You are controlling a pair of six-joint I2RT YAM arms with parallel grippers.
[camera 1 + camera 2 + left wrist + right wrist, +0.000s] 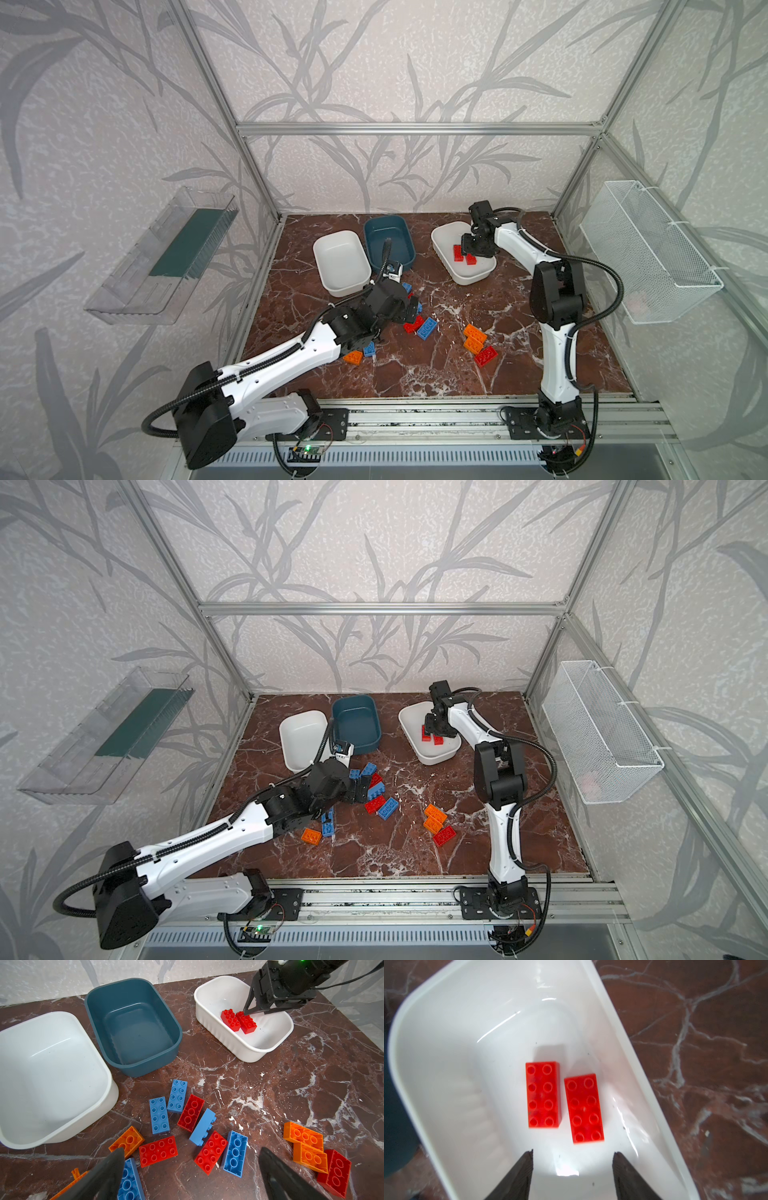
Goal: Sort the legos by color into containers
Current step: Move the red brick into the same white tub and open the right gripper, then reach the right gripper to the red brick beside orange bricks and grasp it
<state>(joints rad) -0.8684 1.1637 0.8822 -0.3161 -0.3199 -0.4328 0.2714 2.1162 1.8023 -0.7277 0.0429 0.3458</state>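
Now | right claw (573,1153) jaws apart, empty, just above two red studded plastic bricks (543,1095) lying in white rounded plastic tub (436,1043) | left claw (191,1149) spread wide over loose red, blue, orange bricks (158,1152) | risk: closing may pinch two colours together

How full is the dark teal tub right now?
Empty. In the left wrist view the teal tub shows only its bare floor and walls, with nothing lying inside.

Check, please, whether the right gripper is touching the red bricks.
Apart: the right wrist view shows bare white tub floor between the right gripper and both red bricks.
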